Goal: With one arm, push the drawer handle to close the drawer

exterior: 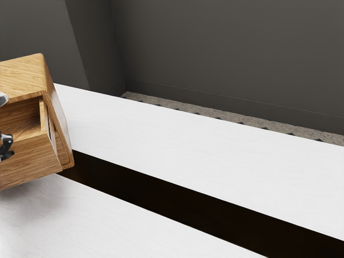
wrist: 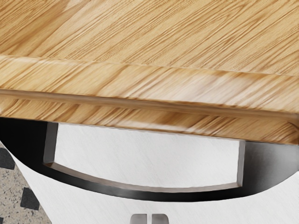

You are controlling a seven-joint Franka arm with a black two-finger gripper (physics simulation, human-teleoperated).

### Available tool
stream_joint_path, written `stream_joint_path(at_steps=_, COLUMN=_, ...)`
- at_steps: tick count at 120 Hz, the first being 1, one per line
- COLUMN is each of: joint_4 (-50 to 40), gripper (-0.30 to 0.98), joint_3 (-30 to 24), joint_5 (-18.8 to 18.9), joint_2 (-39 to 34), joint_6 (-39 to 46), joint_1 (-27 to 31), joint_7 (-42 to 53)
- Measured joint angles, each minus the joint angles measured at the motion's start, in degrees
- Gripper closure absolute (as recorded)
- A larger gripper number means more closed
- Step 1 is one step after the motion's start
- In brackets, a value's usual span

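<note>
We see one wooden cabinet (exterior: 24,75) at the exterior view's far left, cut off by its edge, and in it one drawer (exterior: 27,158), which stands open with part of its inside showing. One gripper (exterior: 6,146) is in front of the drawer, at the same left edge of the exterior view. Its two fingertips (wrist: 139,219) sit side by side in the wrist view with only a narrow slit between them, so we take it as closed on itself, with nothing held. The task's one handle (wrist: 145,193) is a single dark, curved pull on the drawer's front, with one opening through which white surface shows. The two tips are just beside its outer curve; whether they touch it we cannot tell. In the exterior view we count two white surfaces, a far one (exterior: 188,137) and a near one (exterior: 91,220), with one dark gap (exterior: 161,188) running between them. Beyond the far one lies one strip of speckled floor (exterior: 166,106) set with several dark tiles, at least two of which we find in the wrist view, and behind that rise grey walls (exterior: 226,48).
</note>
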Motion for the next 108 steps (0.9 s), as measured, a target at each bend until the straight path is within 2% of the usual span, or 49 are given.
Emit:
stream_joint_path(at_steps=16, joint_4=0.01, gripper=0.79, joint_3=2.69, joint_5=0.64, joint_2=1.10, joint_6=1.62, joint_1=-1.08, joint_7=-0.22)
stream_joint_path(at_steps=36, joint_4=0.41, gripper=0.79, joint_3=7.88, joint_5=3.63, joint_2=2.08, joint_6=3.00, joint_1=-3.75, joint_7=-0.42)
stream_joint_path(at_steps=54, joint_4=0.98, gripper=0.79, joint_3=8.68, joint_5=5.22, joint_2=2.91, joint_6=3.79, joint_1=-5.17, joint_7=-0.54)
stream_joint_path(at_steps=89, joint_4=3.36, gripper=0.79, joint_3=8.81, joint_5=6.04, joint_2=6.92, joint_6=5.16, joint_1=-6.89, joint_7=-0.68)
stream_joint_path(at_steps=108, joint_4=5.31, gripper=0.79, joint_3=14.40, joint_5=7.98, joint_2=9.34, joint_6=5.74, joint_1=-10.33, joint_7=-0.75)
